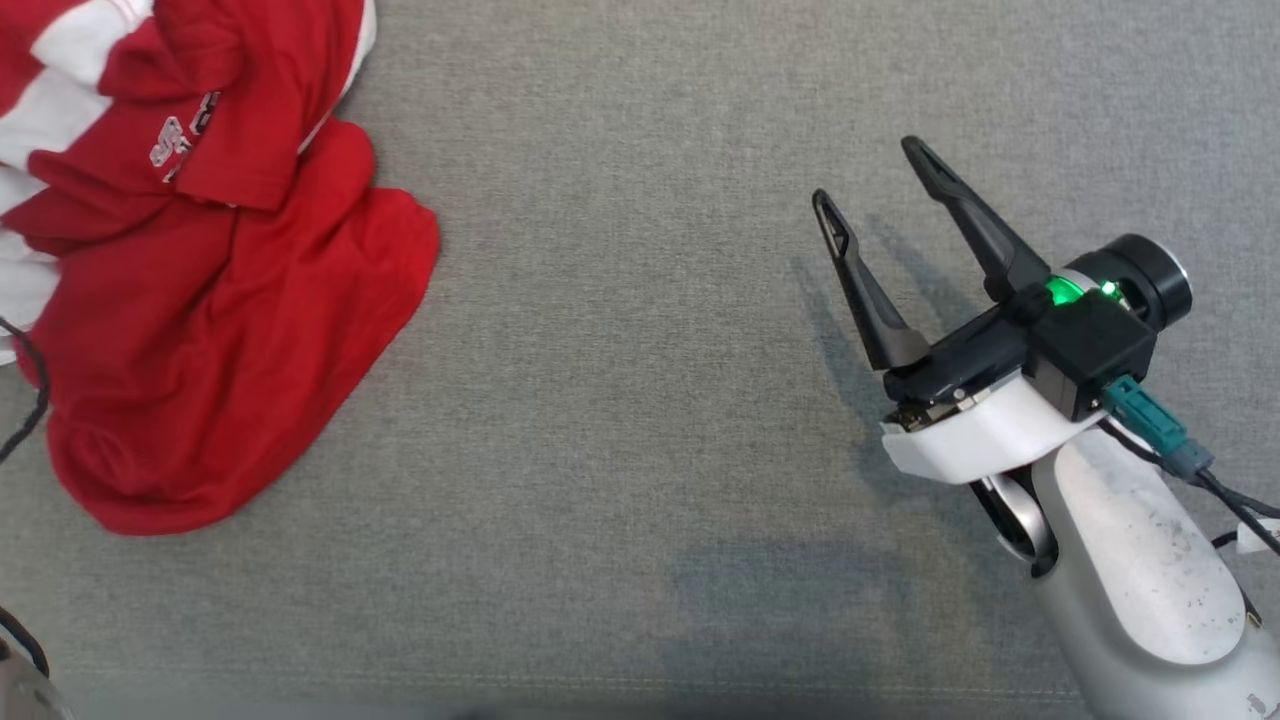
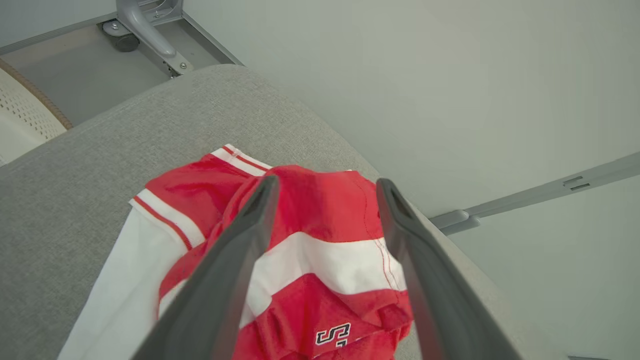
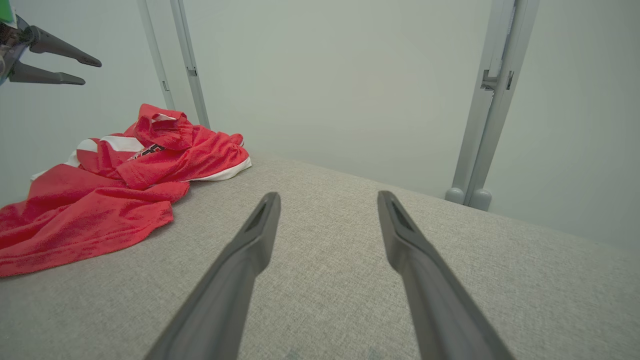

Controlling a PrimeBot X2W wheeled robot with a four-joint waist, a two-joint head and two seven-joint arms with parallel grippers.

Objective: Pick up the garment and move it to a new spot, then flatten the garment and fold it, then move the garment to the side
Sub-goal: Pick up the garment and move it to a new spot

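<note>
right gripper [image 1: 866, 171] spread wide, empty, over bench [image 1: 640, 450] right half | left gripper [image 2: 326, 181] spread wide, empty, raised above bench left end | garment [image 1: 220, 340] crumpled, red-white, lying on bench left end near its edge

Open: bench [image 1: 640, 420] middle and right side, bare.
Obstacle: crumpled red-and-white jersey [image 1: 220, 330] heaped at the left far corner.
Beyond far edge: upright metal posts [image 3: 485, 125].
</note>
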